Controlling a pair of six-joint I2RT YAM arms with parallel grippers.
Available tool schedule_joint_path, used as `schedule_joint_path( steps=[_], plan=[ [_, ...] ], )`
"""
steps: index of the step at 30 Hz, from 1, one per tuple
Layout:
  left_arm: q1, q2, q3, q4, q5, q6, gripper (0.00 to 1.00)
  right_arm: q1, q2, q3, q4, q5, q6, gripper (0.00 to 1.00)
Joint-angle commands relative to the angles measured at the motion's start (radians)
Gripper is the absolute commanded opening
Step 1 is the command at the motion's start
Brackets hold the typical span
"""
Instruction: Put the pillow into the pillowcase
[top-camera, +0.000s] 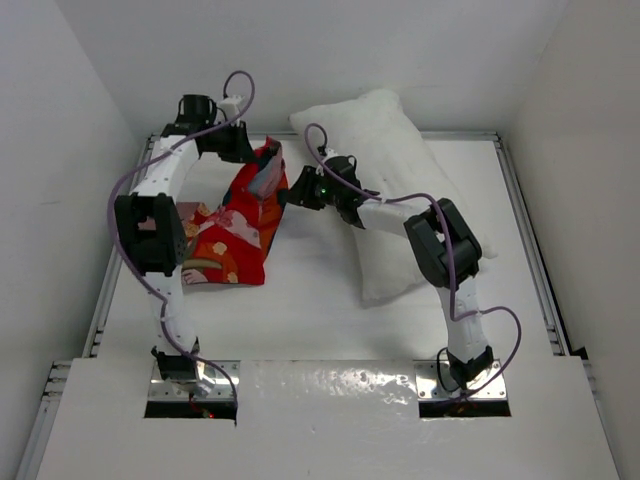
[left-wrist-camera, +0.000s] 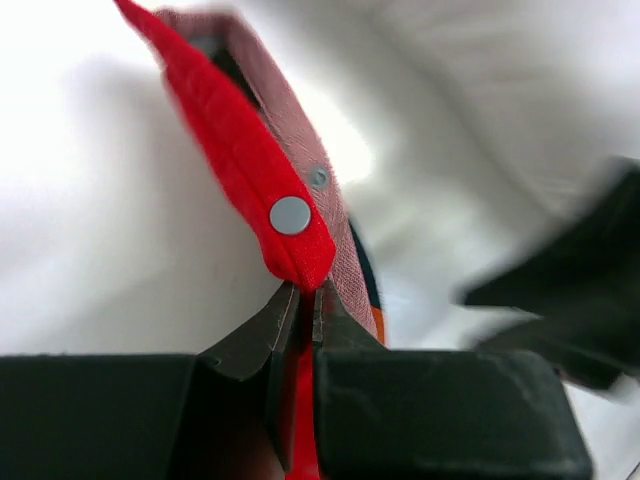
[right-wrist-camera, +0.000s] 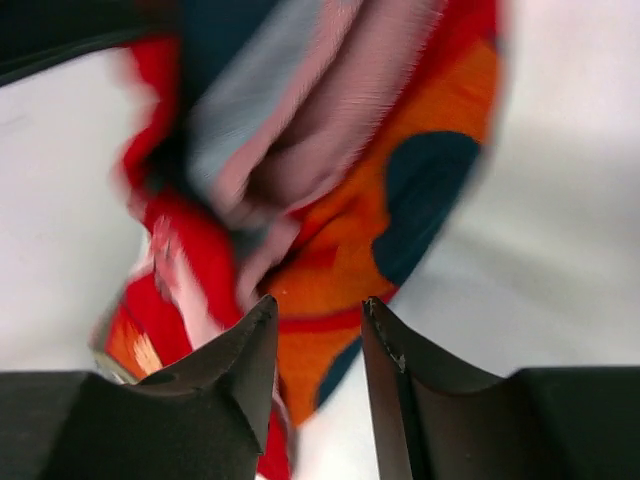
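Note:
The red printed pillowcase (top-camera: 235, 225) lies at the left of the table, its far edge lifted. My left gripper (top-camera: 252, 152) is shut on its red hem (left-wrist-camera: 240, 150) just below a grey snap button (left-wrist-camera: 290, 215); the pinkish inner side shows behind. The white pillow (top-camera: 400, 180) lies at the right under my right arm. My right gripper (top-camera: 288, 196) is open at the pillowcase's raised right edge. In the right wrist view the jaws (right-wrist-camera: 318, 310) stand apart just in front of the orange and teal fabric (right-wrist-camera: 350, 200), holding nothing.
White walls close in the table on the left, back and right. Metal rails (top-camera: 530, 240) run along the table's sides. The right arm's dark blurred wrist (left-wrist-camera: 560, 300) shows in the left wrist view.

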Motion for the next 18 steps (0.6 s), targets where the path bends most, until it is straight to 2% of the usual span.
schedule_joint_path(
  steps=[1,4,6,10,18],
  plan=[
    [-0.009,-0.13,-0.012,-0.065,0.091,0.101,0.0,-0.003,0.026,0.061,0.129,0.051,0.113,0.4],
    [-0.015,-0.154,-0.056,-0.085,0.116,0.105,0.0,-0.001,0.085,0.138,0.139,0.086,0.158,0.41],
    [-0.014,-0.157,-0.069,-0.088,0.142,0.094,0.0,0.0,0.136,0.172,0.138,0.106,0.175,0.45],
    [-0.018,-0.166,-0.053,-0.093,0.168,0.074,0.0,0.002,0.213,0.264,0.152,0.107,0.19,0.48],
    [-0.021,-0.166,-0.041,-0.157,0.185,0.115,0.0,0.011,0.245,0.253,0.314,0.039,0.183,0.51]
  ],
)
